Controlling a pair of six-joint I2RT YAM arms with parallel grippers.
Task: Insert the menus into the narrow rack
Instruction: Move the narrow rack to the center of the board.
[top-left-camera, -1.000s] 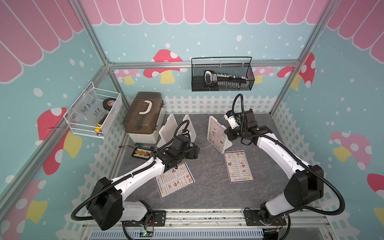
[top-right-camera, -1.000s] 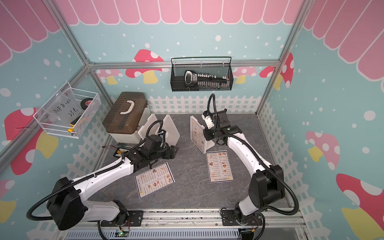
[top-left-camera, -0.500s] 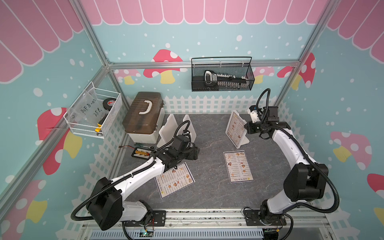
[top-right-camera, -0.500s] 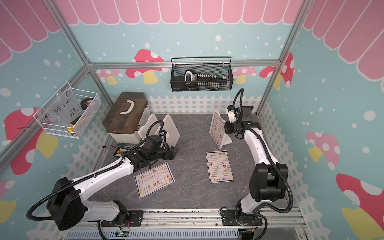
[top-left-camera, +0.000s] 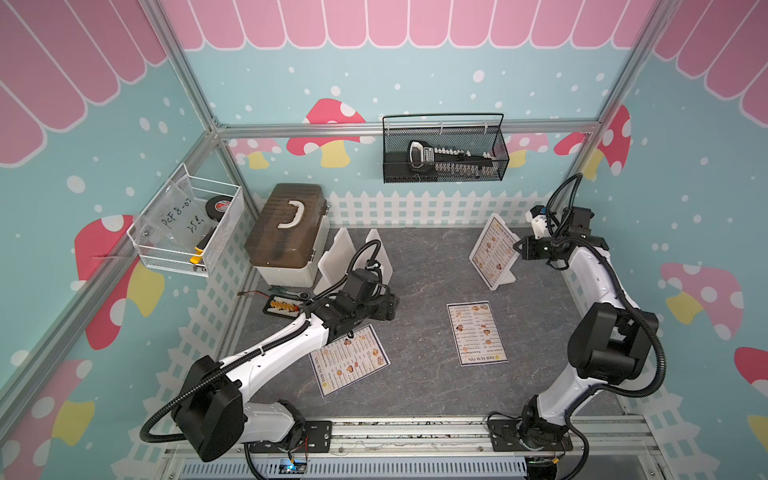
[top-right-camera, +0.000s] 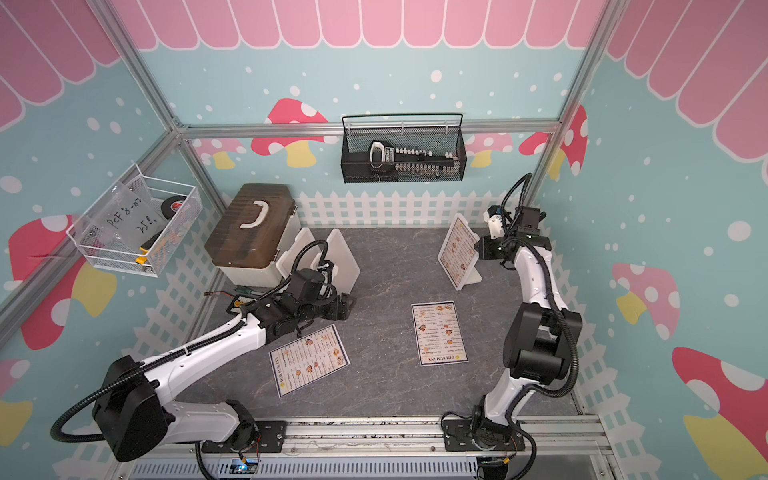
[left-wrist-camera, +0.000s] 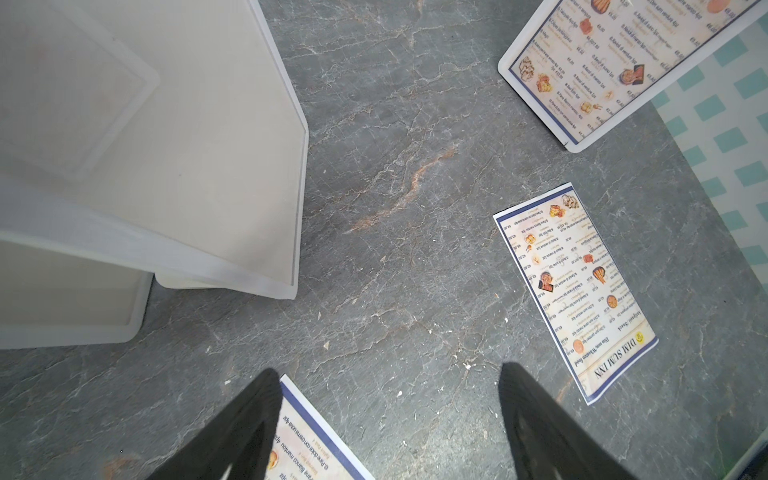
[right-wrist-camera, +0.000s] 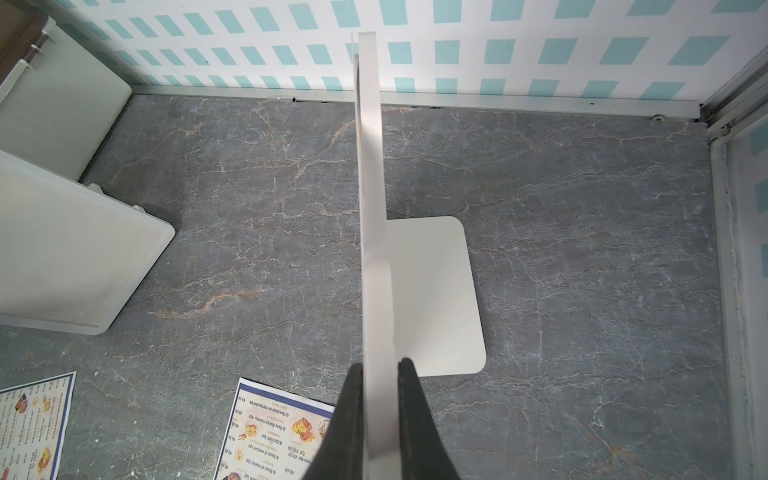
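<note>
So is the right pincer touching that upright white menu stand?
Touching: the right wrist view shows the right pincer with black fingers clamping both faces of the white stand.

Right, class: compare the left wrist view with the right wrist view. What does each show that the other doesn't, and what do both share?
Left wrist only: the open left gripper, the printed face of the standing menu, and one flat menu shown whole with its heading. Right wrist only: the right gripper clamped on the white stand, seen edge-on, and its base plate on the grey floor. Both: the white rack, that floor, and a corner of the second flat menu.
</note>
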